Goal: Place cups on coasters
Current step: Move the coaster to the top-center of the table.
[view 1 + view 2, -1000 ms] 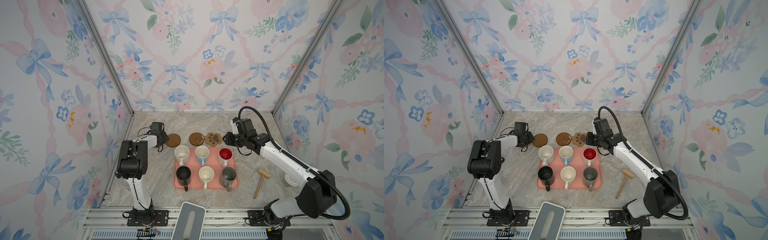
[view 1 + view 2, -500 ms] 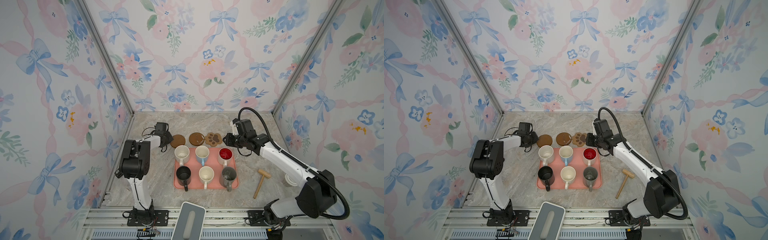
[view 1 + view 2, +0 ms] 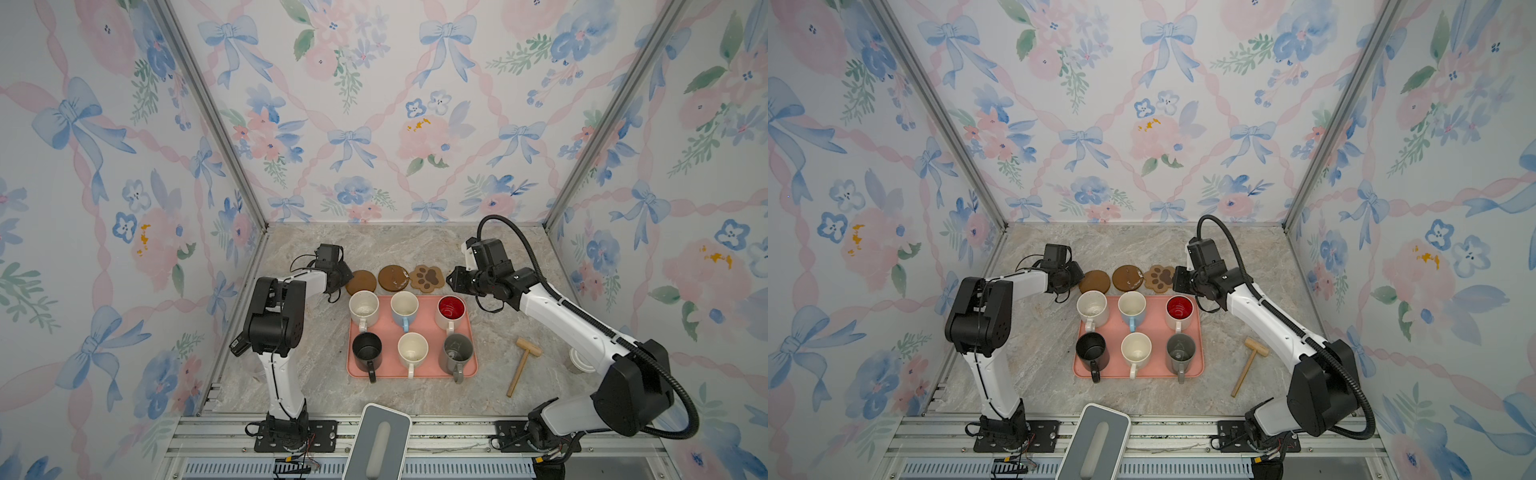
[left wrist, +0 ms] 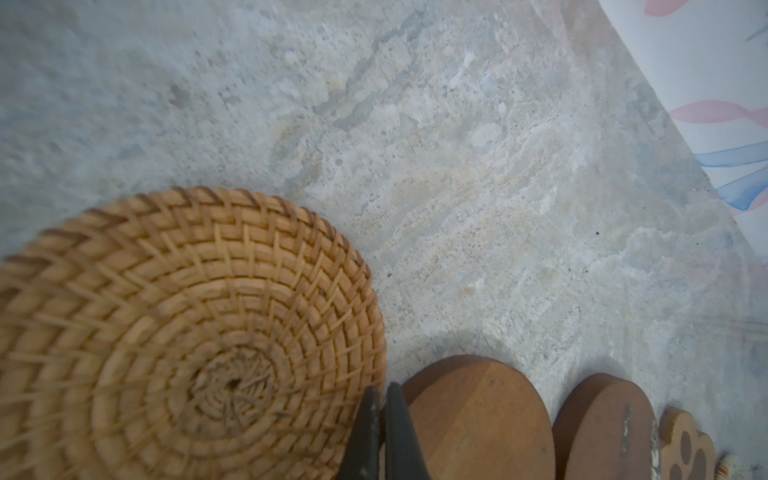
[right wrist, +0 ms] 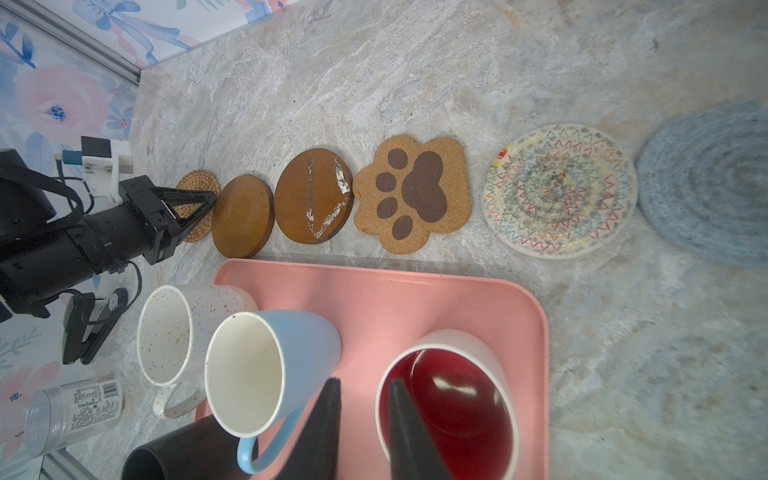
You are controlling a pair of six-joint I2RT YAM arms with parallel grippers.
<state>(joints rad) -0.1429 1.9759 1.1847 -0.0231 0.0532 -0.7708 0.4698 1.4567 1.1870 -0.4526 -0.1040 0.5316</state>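
Rattan coaster (image 4: 178, 332): blurred and cut off by the left wrist picture's edge; in both top views hidden under the left hand (image 3: 341, 279).
Blue woven coaster (image 5: 715, 183): blurred, cut off at the edge; hidden by the right arm in both top views.
Black cup (image 5: 183, 455): mostly cut off in the right wrist view.

I can't read a single word from here. The only print I can find is on the clear jar (image 5: 72, 409) lying on the surface in the right wrist view. Its white label (image 5: 85, 409) carries a barcode (image 5: 109, 390) and lines of small type, all too fine to make out.
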